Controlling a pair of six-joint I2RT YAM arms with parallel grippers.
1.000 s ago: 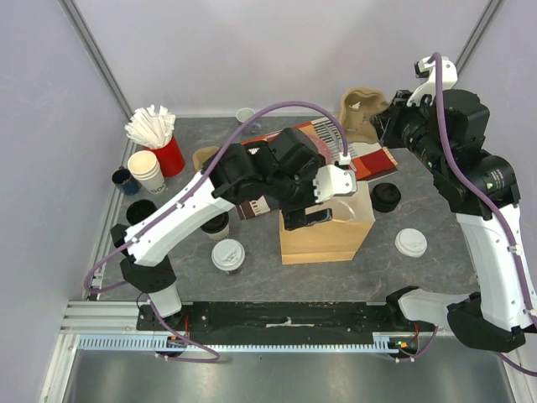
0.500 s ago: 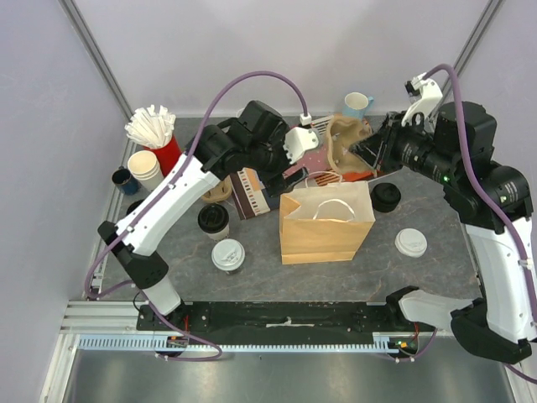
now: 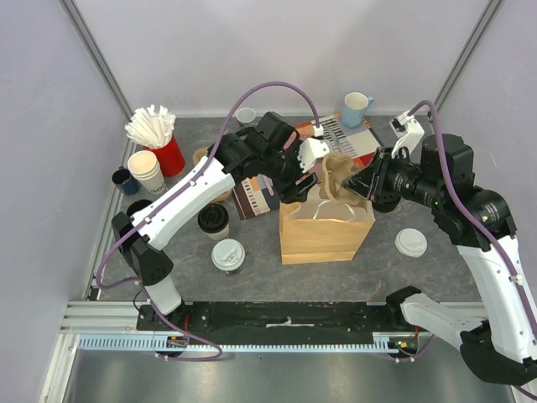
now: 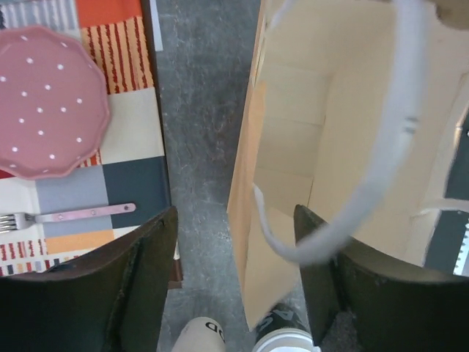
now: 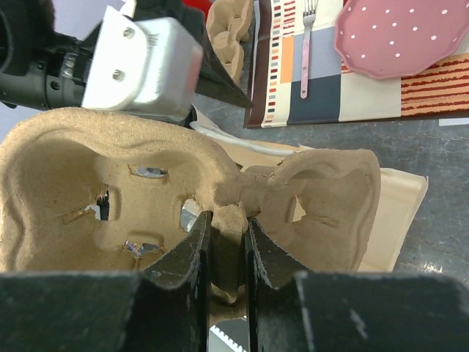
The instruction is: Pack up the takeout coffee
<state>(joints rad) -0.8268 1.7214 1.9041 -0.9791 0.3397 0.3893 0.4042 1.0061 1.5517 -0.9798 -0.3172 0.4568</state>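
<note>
Black-lid cup (image 3: 213,220), white-lid cup (image 3: 227,256): upright on table (image 3: 419,273), 9 o'clock of bag (image 3: 323,239). Left gripper (image 4: 234,213): spread wide over bag's rim. Right gripper (image 5: 229,220): clenched on carrier (image 5: 66,176), above bag.

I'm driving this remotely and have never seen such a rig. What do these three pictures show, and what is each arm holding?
Two arms with two-finger grippers work at a table. The wide picture looks down from above; the other two come from cameras on the wrists. The right gripper is shut on a pulp cup carrier, held over the open paper bag. The left gripper is open, its fingers either side of one bag wall, gripping nothing. A black-lidded cup and a white-lidded cup stand on the table left of the bag, not yet packed.
</note>
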